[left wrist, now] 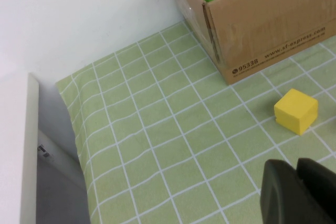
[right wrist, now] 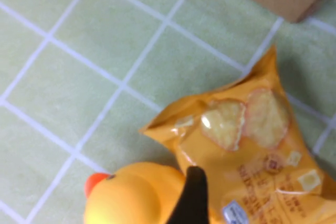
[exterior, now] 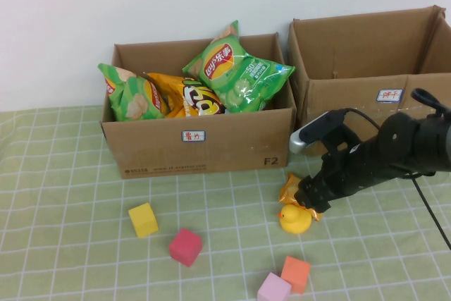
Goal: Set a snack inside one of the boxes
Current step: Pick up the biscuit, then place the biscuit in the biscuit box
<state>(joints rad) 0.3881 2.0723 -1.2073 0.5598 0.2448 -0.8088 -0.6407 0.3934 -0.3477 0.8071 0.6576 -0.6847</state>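
— Green checked cloth [exterior: 63,195] covers the whole table, right up to a plain white wall [exterior: 106,5]. What sits on it?

— Two cardboard boxes at the back. The left box [exterior: 204,147] holds green and orange chip bags; the right box [exterior: 366,96] looks unfilled from the high view. In front lie a yellow cube [exterior: 143,219], a red cube [exterior: 185,247], an orange cube [exterior: 296,273] and a pink cube [exterior: 273,288].

— And the snack?

— A small orange snack packet [right wrist: 252,150] lies flat on the cloth, just in front of the left box's right corner, touching a yellow rubber duck [exterior: 294,218]. Its long axis runs on a slant, one crimped end pointing towards the box, the other towards the duck.

— The right gripper?

— The right gripper [exterior: 310,199] hangs directly over the packet and duck; I cannot tell how wide its fingers are.

— The left gripper?

— The left gripper [left wrist: 299,190] is held back, well away from the yellow cube and out of the high view, fingers pressed together, holding nothing.
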